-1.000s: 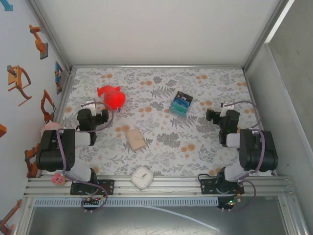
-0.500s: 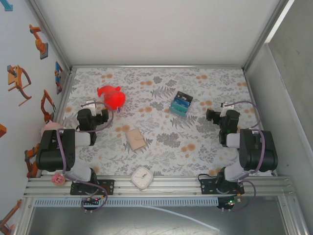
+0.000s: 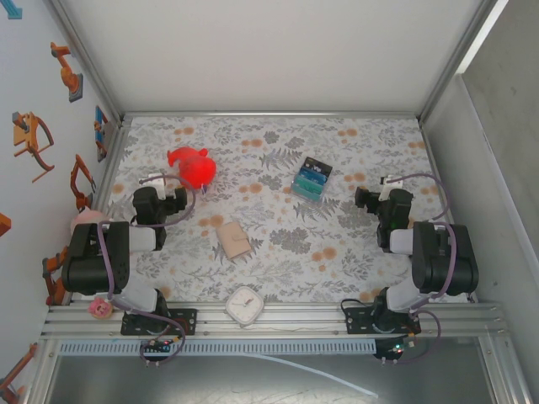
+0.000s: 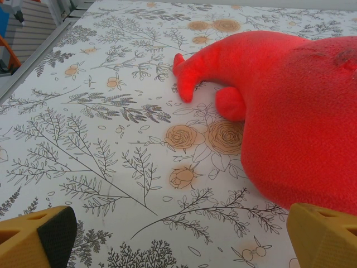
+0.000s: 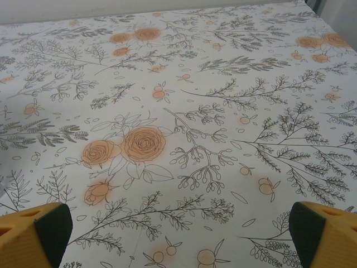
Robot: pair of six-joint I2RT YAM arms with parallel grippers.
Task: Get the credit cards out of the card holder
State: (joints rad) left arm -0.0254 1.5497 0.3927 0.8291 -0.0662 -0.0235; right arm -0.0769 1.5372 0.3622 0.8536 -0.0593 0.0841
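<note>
Surface (image 3: 354, 252) showing white ground, grey line-drawn foliage, orange roses scattered throughout. Plush toy (image 3: 194, 167), far left, showing bright red, fuzzy all over. Card holder (image 3: 233, 240), near centre, showing plain tan. Block (image 3: 312, 179), far right of centre, showing blue and teal with black edge. Clock (image 3: 245, 305), at near edge, showing white face. Left gripper (image 4: 178, 237) and right gripper (image 5: 178, 226) both showing yellow-orange jaws, black pads (image 4: 56, 234) on inner faces. Arms (image 3: 93, 257) showing mostly black, some white parts.
</note>
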